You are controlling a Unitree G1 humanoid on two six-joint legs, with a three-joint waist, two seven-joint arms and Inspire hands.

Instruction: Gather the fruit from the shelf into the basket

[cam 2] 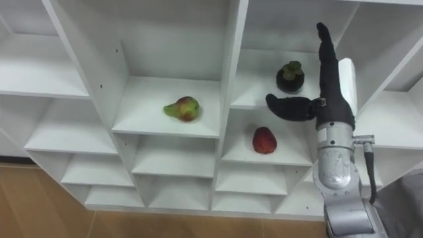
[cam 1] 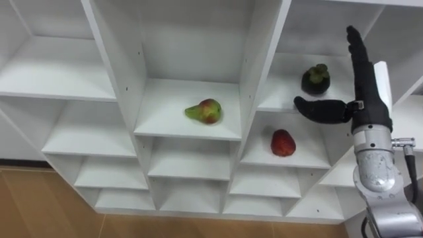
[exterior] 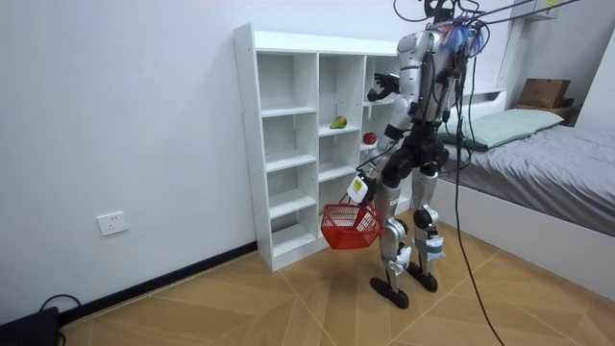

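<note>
Now the right hand [cam 1: 365,99], fingers straight and thumb spread, hovers at three o'clock of the mangosteen [cam 1: 316,79].

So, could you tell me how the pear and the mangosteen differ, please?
The pear is green with a red blush; the mangosteen is nearly black. The pear lies on its side; the mangosteen sits upright, calyx up. The mangosteen is one column right of the pear, close to the open right hand. Both rest on white shelves.
</note>
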